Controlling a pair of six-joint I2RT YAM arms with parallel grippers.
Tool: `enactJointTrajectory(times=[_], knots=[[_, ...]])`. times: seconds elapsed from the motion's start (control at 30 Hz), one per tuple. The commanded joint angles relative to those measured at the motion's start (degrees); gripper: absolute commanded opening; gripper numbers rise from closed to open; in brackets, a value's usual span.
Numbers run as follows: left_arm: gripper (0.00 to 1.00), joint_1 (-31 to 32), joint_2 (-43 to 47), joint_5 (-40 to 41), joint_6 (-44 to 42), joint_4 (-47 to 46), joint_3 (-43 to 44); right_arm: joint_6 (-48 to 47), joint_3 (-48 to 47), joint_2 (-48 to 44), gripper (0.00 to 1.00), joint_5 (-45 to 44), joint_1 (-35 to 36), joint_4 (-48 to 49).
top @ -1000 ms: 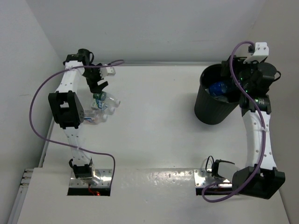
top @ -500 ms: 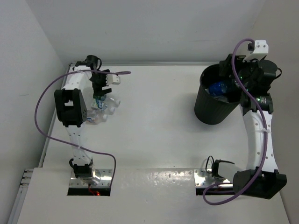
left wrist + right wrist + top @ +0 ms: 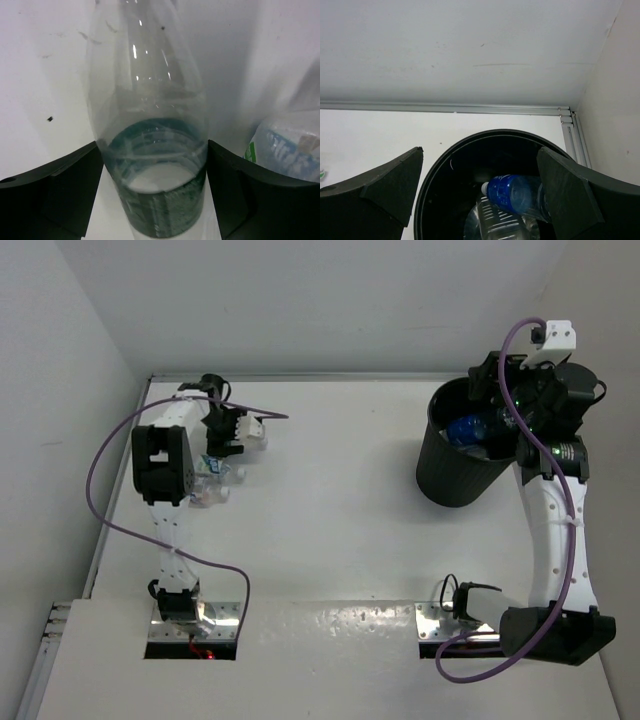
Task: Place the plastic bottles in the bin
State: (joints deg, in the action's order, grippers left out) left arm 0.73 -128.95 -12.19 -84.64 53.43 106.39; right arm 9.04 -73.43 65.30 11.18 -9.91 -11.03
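Since a second ago our left arm [image 3: 160, 460] has swung in and lowered over the cluster of bottles at the far left of the tabletop [image 3: 340, 500], while the right one has barely shifted. Closest to us now is the green-labelled bottle [image 3: 155, 165], lying on the tabletop and filling the gap between our left fingers [image 3: 60, 190]. These are spread wide, one on each side of its body and seemingly just touching it; the plastic shows no dent, so we judge it straddled for a grasp and not yet squeezed. A neighbouring bottle [image 3: 285, 150] with a pale label lies just beside it on the right. Well apart, across the tabletop, the bin [image 3: 450, 480] holds a blue-labelled bottle [image 3: 512, 192] and a clear bottle [image 3: 490, 220]. Our right fingers [image 3: 385, 185] hang above its rim, wide apart and empty.
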Motion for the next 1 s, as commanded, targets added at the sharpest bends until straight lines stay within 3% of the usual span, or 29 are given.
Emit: enactJointTrajectory(times=[0.0,0.1,0.23,0.33,0.43,0.47,0.53,0.57,0.6,0.7,0.83,0.97], knots=[[0.85,1.3,-2.1,-2.0,-0.4,0.3,1.2,0.2,-1.5,-0.6,0.94,0.6,0.8,0.7],[0.67,1.8,-2.7,-5.2,3.2,0.3,4.4,0.1,-2.2,-0.4,0.94,1.7,1.7,1.4],[0.58,1.8,-1.7,-14.7,13.2,-2.0,12.2,1.1,-2.7,-0.2,0.92,4.7,3.1,1.8],[0.52,1.8,3.2,-25.3,26.5,-7.4,16.7,3.0,-2.2,-0.4,0.89,9.1,5.9,3.9],[0.43,2.9,10.8,-36.4,46.8,-18.8,16.4,6.9,-1.7,-0.3,0.87,12.3,8.2,7.4],[0.43,2.9,12.7,-38.9,60.1,-27.7,15.4,8.3,-1.9,-0.1,0.87,13.2,8.9,9.1],[0.43,5.0,17.9,-44.6,73.3,-37.9,11.1,11.5,-2.9,0.9,0.83,14.1,12.1,12.8],[0.43,5.8,19.4,-46.2,79.9,-49.2,9.4,12.2,-3.5,1.4,0.81,14.6,12.9,13.2],[0.43,6.6,20.7,-48.3,93.5,-55.2,5.6,12.7,-5.0,1.9,0.8,16.0,15.2,13.7],[0.41,10.4,23.2,-49.9,114.9,-74.0,0.7,15.2,-9.3,4.8,0.79,17.3,19.6,14.9],[0.4,16.0,24.6,-51.4,123.7,-80.1,-1.6,18.1,-13.1,8.5,0.8,16.5,24.3,16.3],[0.4,20.7,26.8,-51.4,123.6,-80.3,-2.9,19.0,-16.7,11.3,0.82,16.1,27.7,17.2]])
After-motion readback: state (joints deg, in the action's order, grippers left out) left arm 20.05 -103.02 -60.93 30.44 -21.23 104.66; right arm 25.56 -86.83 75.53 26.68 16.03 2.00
